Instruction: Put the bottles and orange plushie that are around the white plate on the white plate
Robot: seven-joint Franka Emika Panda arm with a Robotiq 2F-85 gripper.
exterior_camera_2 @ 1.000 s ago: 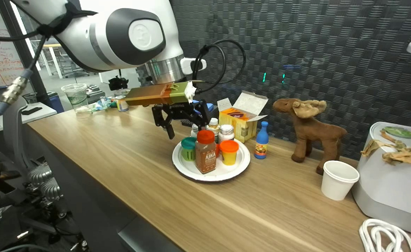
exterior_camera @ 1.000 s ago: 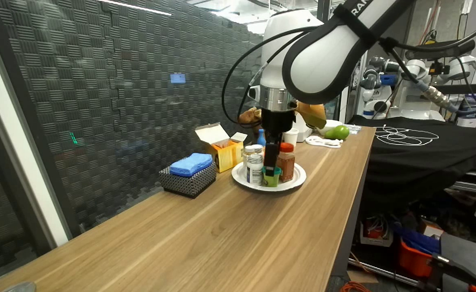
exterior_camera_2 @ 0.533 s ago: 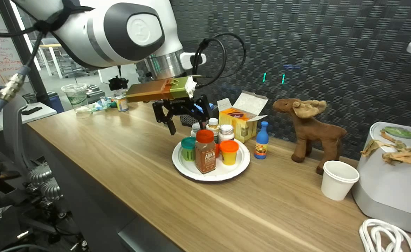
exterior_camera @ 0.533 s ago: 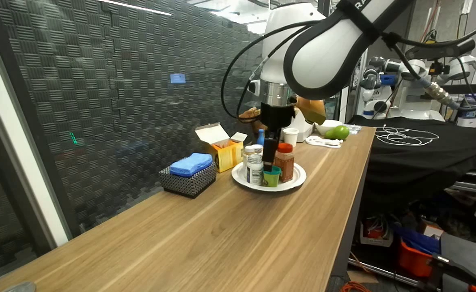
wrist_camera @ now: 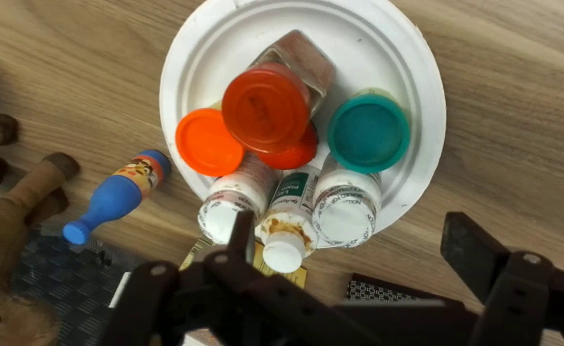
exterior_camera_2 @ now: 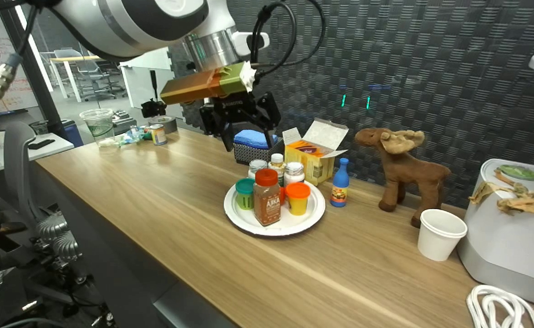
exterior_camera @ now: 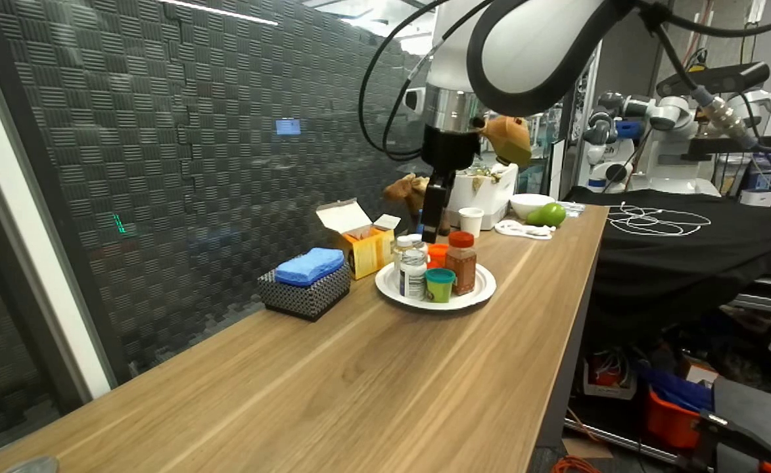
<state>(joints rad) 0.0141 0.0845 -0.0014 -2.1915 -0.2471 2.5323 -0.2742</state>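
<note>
High by the plate (wrist_camera: 368,57), the wide, empty gripper (exterior_camera_2: 249,145) should rise straight, sparing the wrist view's six-o'clock bottles (wrist_camera: 291,197)

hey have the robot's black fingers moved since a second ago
Yes, upward: in both exterior views, the slim black fingers sit higher relative to the round white plate, which hasn't moved.

End effector (exterior_camera_2: 248,144): jaws parted, hanging in mid-air
White plate (exterior_camera_2: 298,223): flat on the counter (exterior_camera_2: 362,282)
Amber bottle (exterior_camera_2: 267,205): upright on the plate, red cap on
White bottles (exterior_camera_2: 277,169): three, upright behind it, bases hidden
Orange item (exterior_camera_2: 282,196): mostly hidden behind the amber bottle
Green tub (exterior_camera_2: 245,201): left of the amber bottle
Yellow tub (exterior_camera_2: 297,206): right of the amber bottle
Blue bottle (exterior_camera_2: 339,184): upright, just beside the plate
</note>
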